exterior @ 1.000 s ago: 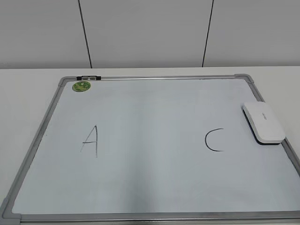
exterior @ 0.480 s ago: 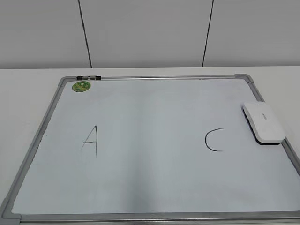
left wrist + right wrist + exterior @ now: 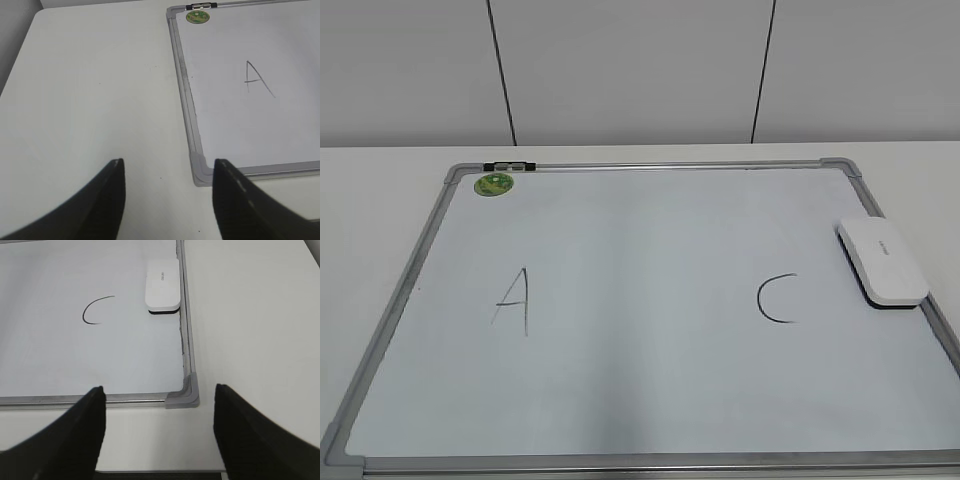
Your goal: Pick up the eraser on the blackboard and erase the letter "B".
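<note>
The eraser [image 3: 882, 263] lies at the board's [image 3: 640, 400] right edge, beside the "C" [image 3: 777, 299]; "A" [image 3: 513, 300] sits left. Both jaws gape wide, empty.

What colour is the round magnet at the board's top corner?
Green, with a paler mottled pattern; the magnet shows best in the left wrist view.

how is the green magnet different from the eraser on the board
The magnet is small, round, green and flat; the eraser is much larger, a white rounded rectangle with a dark underside. The magnet sits in the far left corner of the whiteboard, above the "A"; the eraser lies at the right edge, beside the "C". Both rest on the board, untouched by either pincer.
</note>
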You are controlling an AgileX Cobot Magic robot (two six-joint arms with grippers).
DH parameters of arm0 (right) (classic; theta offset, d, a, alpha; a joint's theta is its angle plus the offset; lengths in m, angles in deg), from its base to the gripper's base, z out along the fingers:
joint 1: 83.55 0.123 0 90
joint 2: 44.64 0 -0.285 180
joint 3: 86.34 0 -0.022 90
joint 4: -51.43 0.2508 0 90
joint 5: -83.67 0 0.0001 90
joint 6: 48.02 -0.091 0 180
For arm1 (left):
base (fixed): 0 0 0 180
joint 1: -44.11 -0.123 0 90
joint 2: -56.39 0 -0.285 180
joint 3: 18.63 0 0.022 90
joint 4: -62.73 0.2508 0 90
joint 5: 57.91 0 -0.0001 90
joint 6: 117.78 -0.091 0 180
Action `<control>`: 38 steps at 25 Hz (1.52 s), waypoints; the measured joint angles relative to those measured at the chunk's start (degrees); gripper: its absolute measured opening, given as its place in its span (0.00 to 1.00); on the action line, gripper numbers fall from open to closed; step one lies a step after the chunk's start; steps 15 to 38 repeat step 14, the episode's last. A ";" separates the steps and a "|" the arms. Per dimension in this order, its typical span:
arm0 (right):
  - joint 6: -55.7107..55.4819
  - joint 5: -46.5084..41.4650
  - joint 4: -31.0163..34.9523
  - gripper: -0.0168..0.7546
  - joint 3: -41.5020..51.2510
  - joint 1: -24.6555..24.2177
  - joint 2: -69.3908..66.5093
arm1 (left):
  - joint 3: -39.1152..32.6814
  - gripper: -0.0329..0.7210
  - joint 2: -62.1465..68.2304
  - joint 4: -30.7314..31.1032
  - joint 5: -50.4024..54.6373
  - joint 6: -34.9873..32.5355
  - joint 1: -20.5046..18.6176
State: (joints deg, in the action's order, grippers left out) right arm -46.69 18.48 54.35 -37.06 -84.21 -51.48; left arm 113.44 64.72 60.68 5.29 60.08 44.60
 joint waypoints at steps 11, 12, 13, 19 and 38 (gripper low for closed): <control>0.00 0.00 0.00 0.67 0.00 0.00 0.00 | 0.00 0.59 0.00 0.00 0.00 0.00 0.00; 0.00 0.00 0.00 0.67 0.00 0.00 0.00 | 0.00 0.59 0.00 0.00 0.00 0.00 0.00; 0.00 0.00 0.00 0.67 0.00 0.00 0.00 | 0.00 0.59 0.00 0.00 0.00 0.00 0.00; 0.00 0.00 0.00 0.67 0.00 0.00 0.00 | 0.00 0.59 0.00 0.00 0.00 0.00 0.00; 0.00 0.00 0.00 0.67 0.00 0.00 0.00 | 0.00 0.59 0.00 0.00 0.00 0.00 0.00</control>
